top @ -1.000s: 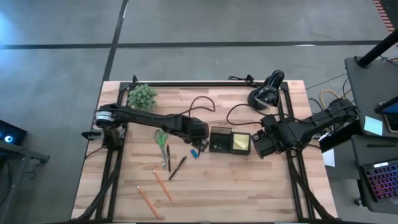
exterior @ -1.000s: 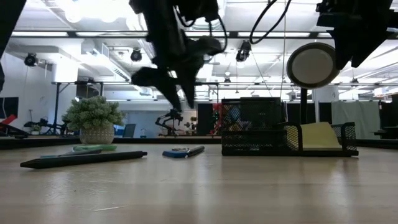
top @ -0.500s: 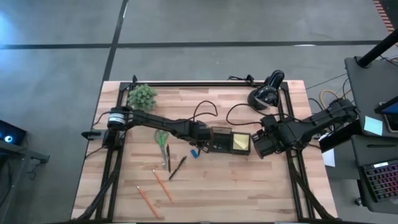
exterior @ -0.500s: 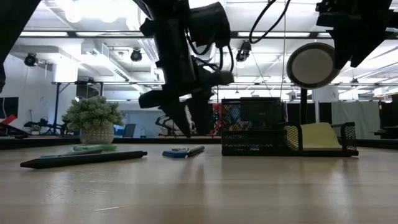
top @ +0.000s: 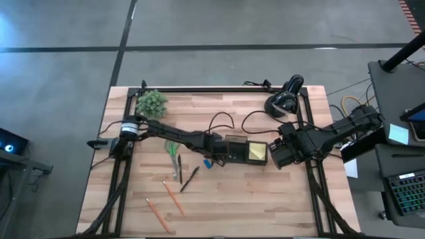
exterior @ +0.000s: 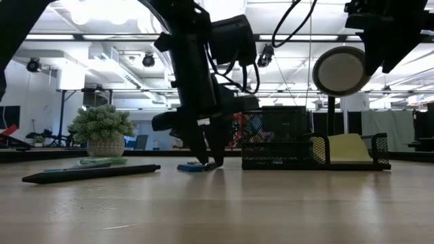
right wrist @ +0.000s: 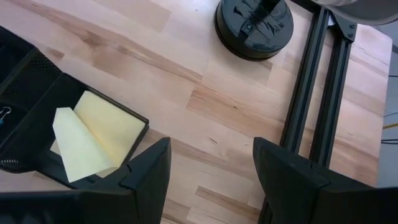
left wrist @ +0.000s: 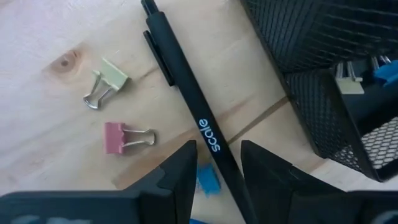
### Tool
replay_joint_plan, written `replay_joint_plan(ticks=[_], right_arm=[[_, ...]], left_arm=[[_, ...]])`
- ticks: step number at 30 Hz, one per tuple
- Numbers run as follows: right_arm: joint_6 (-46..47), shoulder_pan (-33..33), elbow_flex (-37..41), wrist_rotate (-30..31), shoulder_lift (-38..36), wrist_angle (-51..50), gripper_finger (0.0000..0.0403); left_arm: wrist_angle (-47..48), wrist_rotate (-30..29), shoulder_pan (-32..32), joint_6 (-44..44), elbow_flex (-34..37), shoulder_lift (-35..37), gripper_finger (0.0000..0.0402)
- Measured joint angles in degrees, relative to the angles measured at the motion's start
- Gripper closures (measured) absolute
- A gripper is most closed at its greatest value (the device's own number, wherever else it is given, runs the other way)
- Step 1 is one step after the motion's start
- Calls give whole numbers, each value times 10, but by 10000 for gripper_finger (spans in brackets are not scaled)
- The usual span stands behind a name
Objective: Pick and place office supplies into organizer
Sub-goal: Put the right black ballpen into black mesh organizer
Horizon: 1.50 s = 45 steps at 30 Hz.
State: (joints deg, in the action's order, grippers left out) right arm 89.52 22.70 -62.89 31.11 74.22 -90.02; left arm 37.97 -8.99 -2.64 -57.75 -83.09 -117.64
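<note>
A black pen (left wrist: 186, 93) lies on the table beside the black mesh organizer (top: 234, 150). A small blue piece (left wrist: 207, 179) sits against the pen. My left gripper (left wrist: 219, 177) is open and low over the pen, pointing steeply down, with one finger on each side of the barrel. Its fingertips reach almost to the tabletop in the low view (exterior: 203, 161). A yellow sticky-note pad (right wrist: 93, 134) stands in the organizer's right compartment. My right gripper (right wrist: 211, 168) hangs open just right of the organizer, above bare wood.
Green-handled scissors (top: 172, 147), another dark pen (top: 189, 179) and two orange pencils (top: 174, 198) (top: 158, 216) lie left and toward the near edge. A pale clip (left wrist: 104, 81) and a pink clip (left wrist: 124, 137) lie by the pen. A plant (top: 152, 102) and a black lamp (top: 284, 96) stand at the back.
My left gripper has come down toward the table and a little toward the organizer, ending with its fingers astride the black pen. Its finger gap looks the same. The pen and the blue piece have stayed in place.
</note>
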Motion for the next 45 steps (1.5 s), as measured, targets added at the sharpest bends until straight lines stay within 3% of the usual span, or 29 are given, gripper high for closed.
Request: replay_joint_plan(ticks=[14, 24, 32, 45], right_arm=[[0, 0, 0, 0, 0, 0, 183], [-7, 0, 0, 6, 0, 0, 183], [-6, 0, 0, 5, 0, 1, 183], [-11, 0, -1, 5, 0, 3, 183]], left_arm=[[-1, 0, -3, 12, 1, -1, 293], [1, 12, -2, 16, 2, -1, 389], [3, 23, -8, 15, 3, 15, 388], [56, -45, -33, 10, 2, 121, 388]])
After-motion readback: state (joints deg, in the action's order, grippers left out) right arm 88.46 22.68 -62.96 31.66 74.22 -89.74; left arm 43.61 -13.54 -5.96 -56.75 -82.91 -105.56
